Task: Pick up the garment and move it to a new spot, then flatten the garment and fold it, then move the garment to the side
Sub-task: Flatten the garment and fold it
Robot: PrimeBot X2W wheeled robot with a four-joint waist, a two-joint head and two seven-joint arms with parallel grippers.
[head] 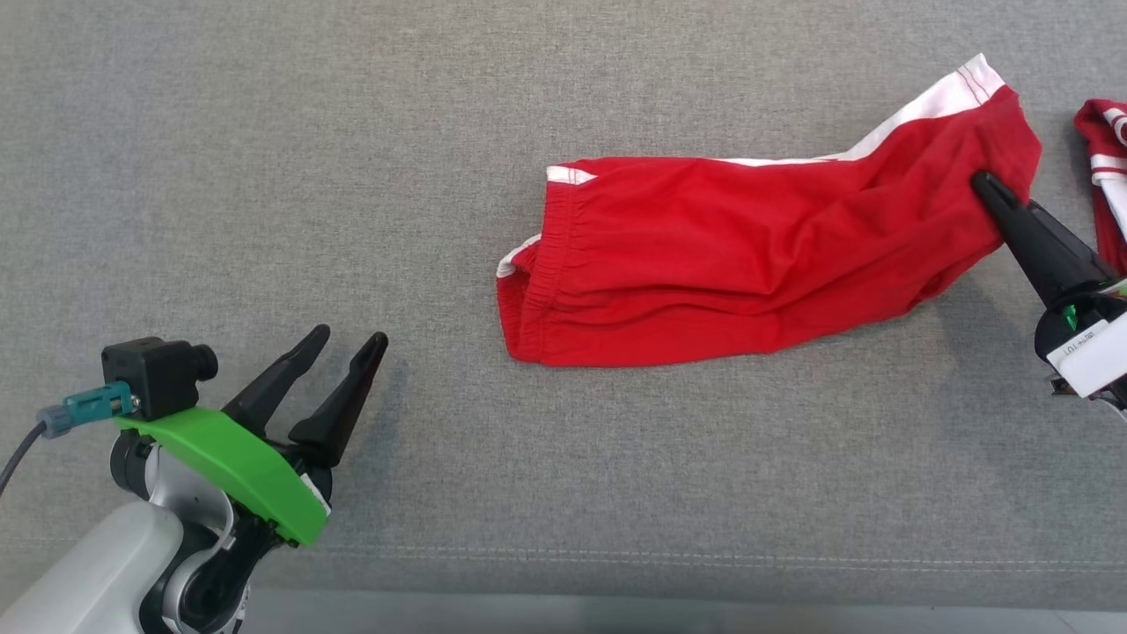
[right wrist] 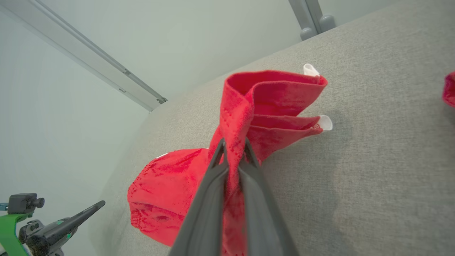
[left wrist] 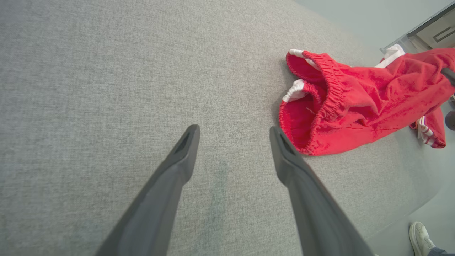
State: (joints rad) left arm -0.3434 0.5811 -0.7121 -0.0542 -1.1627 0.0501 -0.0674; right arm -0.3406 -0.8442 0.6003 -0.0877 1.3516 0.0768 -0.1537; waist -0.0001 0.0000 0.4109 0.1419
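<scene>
Red shorts (head: 704,255) with white side trim lie on the grey fabric-covered counter (head: 264,176), right of centre in head view, long axis running left to right. The elastic waistband (head: 550,255) end points left. The leg hem (head: 1012,123) end is at the right and looks raised a little off the counter. Cloth is wrinkled, not flat, no neat fold.

Right hand (head: 986,183) comes in from the right edge with its fingers narrow, pinching a fold of the red cloth near the leg hem. Right wrist view shows cloth squeezed between both fingers (right wrist: 213,177), with the hem bunched up above the tips.

Left hand (head: 350,336) is at lower left, fingers spread wide with nothing between them, over bare counter and well apart from the shorts. Cannot tell if its tips touch the counter. In left wrist view the waistband opening sits just past one fingertip (left wrist: 279,138).

Second red-and-white garment (head: 1105,167) is at the far right edge, just beyond the right hand and apart from the shorts. A pale shoe (left wrist: 419,236) is on the floor past the counter edge.
</scene>
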